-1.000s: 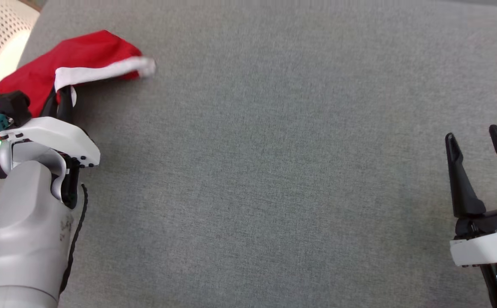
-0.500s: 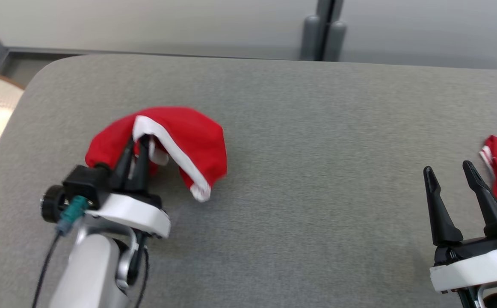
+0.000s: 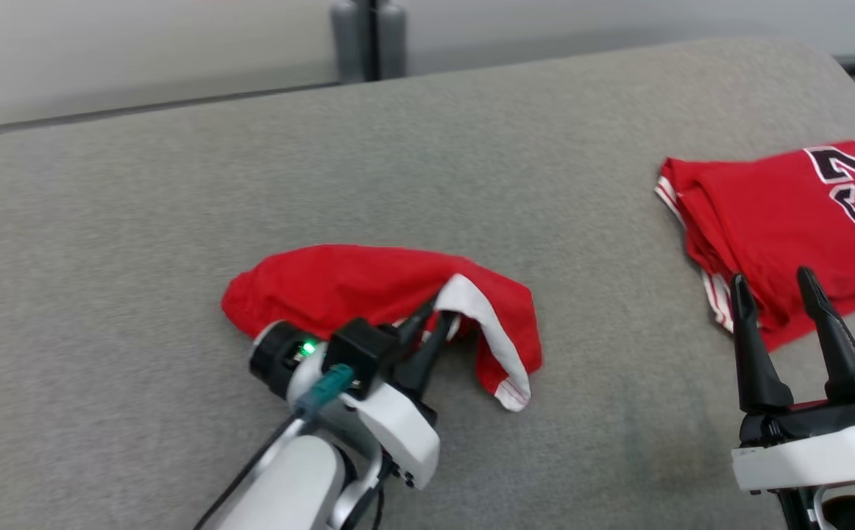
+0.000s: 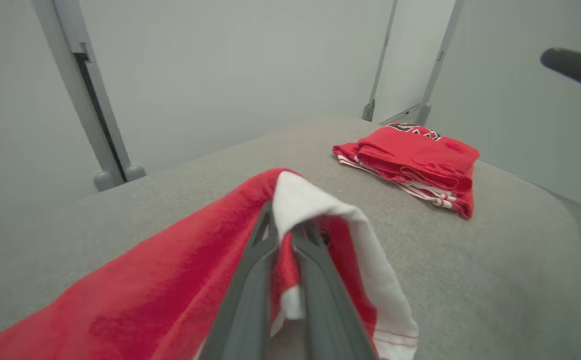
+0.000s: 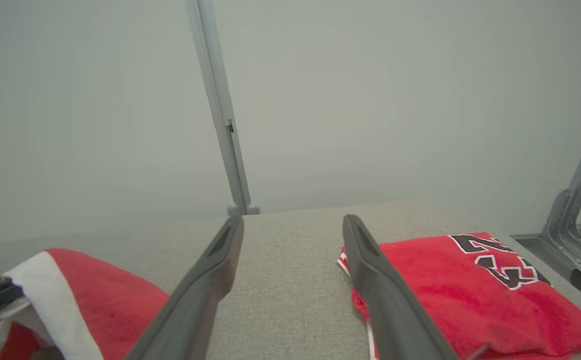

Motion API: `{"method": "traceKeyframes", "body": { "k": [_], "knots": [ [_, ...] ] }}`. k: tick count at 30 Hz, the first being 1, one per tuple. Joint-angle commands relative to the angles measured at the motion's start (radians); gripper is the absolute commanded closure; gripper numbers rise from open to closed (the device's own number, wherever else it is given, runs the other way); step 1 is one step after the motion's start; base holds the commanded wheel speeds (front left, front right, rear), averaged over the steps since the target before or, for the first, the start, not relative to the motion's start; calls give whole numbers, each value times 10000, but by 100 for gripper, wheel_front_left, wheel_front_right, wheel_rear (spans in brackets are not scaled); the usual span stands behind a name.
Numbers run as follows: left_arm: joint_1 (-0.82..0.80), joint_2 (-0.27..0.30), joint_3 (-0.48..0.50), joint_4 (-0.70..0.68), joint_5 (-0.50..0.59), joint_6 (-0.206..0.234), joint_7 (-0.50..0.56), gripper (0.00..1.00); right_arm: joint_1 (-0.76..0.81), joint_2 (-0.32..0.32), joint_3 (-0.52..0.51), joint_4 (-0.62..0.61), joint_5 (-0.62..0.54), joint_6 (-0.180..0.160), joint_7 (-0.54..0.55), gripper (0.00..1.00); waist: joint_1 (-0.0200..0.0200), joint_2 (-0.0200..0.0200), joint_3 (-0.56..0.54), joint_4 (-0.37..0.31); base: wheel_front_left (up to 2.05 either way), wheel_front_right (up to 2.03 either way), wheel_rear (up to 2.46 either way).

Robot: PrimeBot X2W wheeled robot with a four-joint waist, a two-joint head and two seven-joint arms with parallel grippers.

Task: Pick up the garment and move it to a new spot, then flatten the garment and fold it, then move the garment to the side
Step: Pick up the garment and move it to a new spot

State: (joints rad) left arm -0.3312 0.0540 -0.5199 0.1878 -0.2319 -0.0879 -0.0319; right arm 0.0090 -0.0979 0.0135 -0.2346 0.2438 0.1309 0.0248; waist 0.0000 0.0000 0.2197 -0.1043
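head view, one garment (image 3: pixel 339 283) in left end effector (image 3: pixel 438 315), one folded jersey (image 3: pixel 773 206)

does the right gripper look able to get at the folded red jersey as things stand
Probably yes. The right gripper stands open with the folded jersey lying right at its fingertips, nothing between them. The left gripper, shut on the other red garment, is well off to the side.

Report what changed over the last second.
The head camera swung right, bringing the folded jersey into view. The left gripper carried the red garment from the table's left corner toward its middle. Unchanged: the left gripper stays shut on the garment's white-trimmed edge, and the right gripper stays open and empty.
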Motion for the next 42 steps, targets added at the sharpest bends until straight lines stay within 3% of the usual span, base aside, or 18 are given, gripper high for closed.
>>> {"method": "traceKeyframes", "body": {
  "k": [1,2,3,4,5,10,16,21,30,35,42],
  "knots": [
    [-193,64,-304,394,64,-99,99,100,-123,60,2,101,35,-4,-155,0,0,0,796,-835,0,0,0],
    [-243,59,-445,595,-43,-144,131,100,-136,90,-1,143,63,-2,-206,0,0,0,901,-918,0,0,0],
    [-298,56,-546,804,-83,-152,130,87,-159,115,17,171,86,-2,-272,0,0,0,978,-981,0,0,0],
    [-346,43,-633,1016,-36,-157,87,35,-179,137,50,207,102,-2,-324,0,0,0,1022,-1034,0,0,0],
    [-326,31,-675,1141,-134,-180,-35,0,-186,149,64,264,112,-2,-377,0,0,0,1055,-1072,0,0,0],
    [-228,40,-857,1384,-187,-233,-615,0,-233,209,65,424,100,-2,-470,0,0,0,970,-980,0,0,0],
    [225,178,-786,848,-291,-131,-1622,0,-83,79,-46,437,21,-4,-364,0,0,0,376,-367,0,0,0],
    [845,262,-69,-122,-608,482,-2078,0,103,-31,-188,331,88,-4,-145,0,0,0,-235,192,0,0,0],
    [1765,987,2471,-1095,-1061,1885,-2327,0,447,-110,-330,3,57,-4,285,0,0,0,-1005,888,0,0,0],
    [2386,1431,3467,-1102,-1127,2151,-2335,0,720,-128,-356,-71,-21,-2,478,0,0,0,-1369,1138,0,0,0],
    [3681,1704,3515,-1319,-880,2455,-2227,0,1210,-263,-172,-110,-175,-2,722,0,0,0,-2058,1205,0,0,0]
  ]
}}
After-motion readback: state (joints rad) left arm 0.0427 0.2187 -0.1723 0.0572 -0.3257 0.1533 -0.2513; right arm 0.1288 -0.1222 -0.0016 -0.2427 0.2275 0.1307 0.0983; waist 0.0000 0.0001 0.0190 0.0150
